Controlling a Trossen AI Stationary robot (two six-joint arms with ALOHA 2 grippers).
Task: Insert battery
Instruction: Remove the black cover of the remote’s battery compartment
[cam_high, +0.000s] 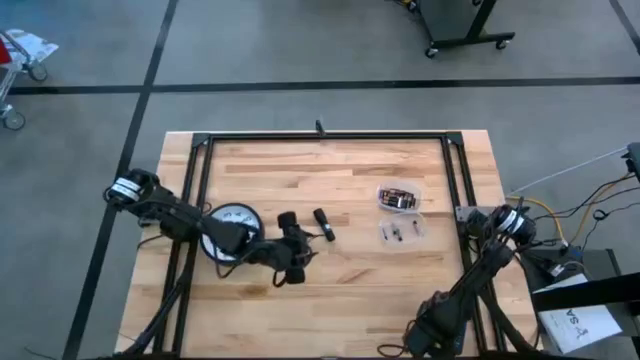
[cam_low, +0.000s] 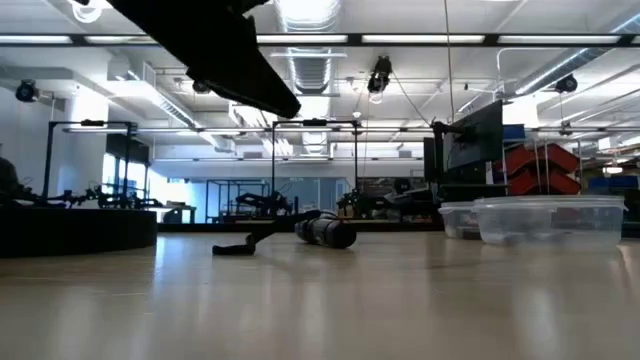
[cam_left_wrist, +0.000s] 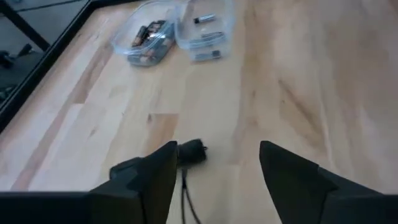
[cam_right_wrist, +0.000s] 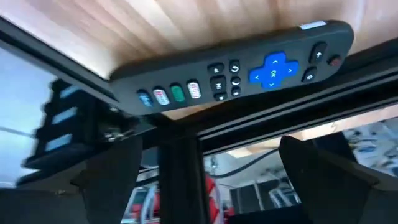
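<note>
- Closest to my left wrist camera are the left gripper's (cam_left_wrist: 214, 180) own two fingers (cam_left_wrist: 155, 177), spread wide with nothing between them, only bare wood.
- Just beyond one fingertip lies a small dark cylindrical piece (cam_left_wrist: 191, 152) with a thin cord; I cannot tell what it is.
- From above, the left gripper (cam_high: 290, 262) hovers mid-table, with a short dark object (cam_high: 323, 223) at its 1 o'clock, near but apart.
- Further out toward 2 o'clock sit two clear plastic tubs: one (cam_high: 399, 198) with batteries, the other (cam_high: 404, 233) with a few small parts.
- A round white dial (cam_high: 231, 224) lies at the gripper's 10 o'clock, under the arm.
- The right gripper (cam_right_wrist: 208, 168) waits by the table's front edge, fingers wide apart, empty; a black remote control (cam_right_wrist: 236, 68) with a blue pad lies ahead of it.
</note>
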